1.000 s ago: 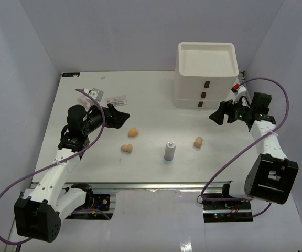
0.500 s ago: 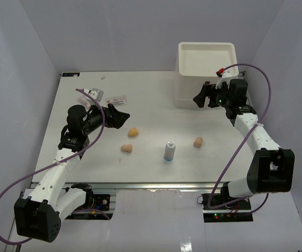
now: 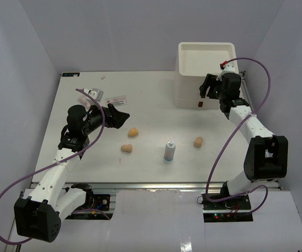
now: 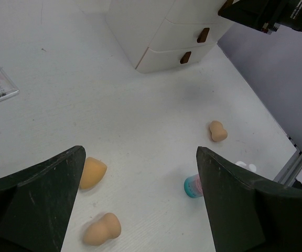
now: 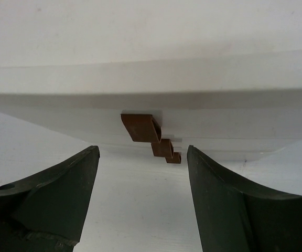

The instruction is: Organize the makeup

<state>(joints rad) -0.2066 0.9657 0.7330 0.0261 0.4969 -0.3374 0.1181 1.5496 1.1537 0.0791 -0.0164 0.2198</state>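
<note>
My main worry is the right gripper [image 3: 207, 88], at the upper right of the overhead frame, hard up against the front of the white drawer unit [image 3: 189, 92]. Its fingers are apart and hold nothing, and the top brown handle [image 5: 140, 127] sits in the gap between them, untouched. That handle is a small tab, so if I close too high or too shallow the pads could slide off it. If the drawer runs stiff, a pull might drag the whole unit across the table [image 3: 156, 173] instead of opening it; it looks light enough for that. The left gripper [image 3: 120, 116], left of centre, is also spread wide and empty above the table. None of the makeup is put away. The upper sponge [image 3: 133, 132] and lower sponge [image 3: 127, 148] lie just right of that gripper, the white bottle [image 3: 169, 151] stands at centre, the third sponge [image 3: 198, 142] is right of it, and the packets [image 3: 116, 100] lie at the upper left. The overhead view hides the upper handles behind the right gripper. Only the right wrist view shows how the tab lines up between the fingers, yet it shows no makeup at all. The left wrist view alone shows the bottle's bluish base plainly.
</note>
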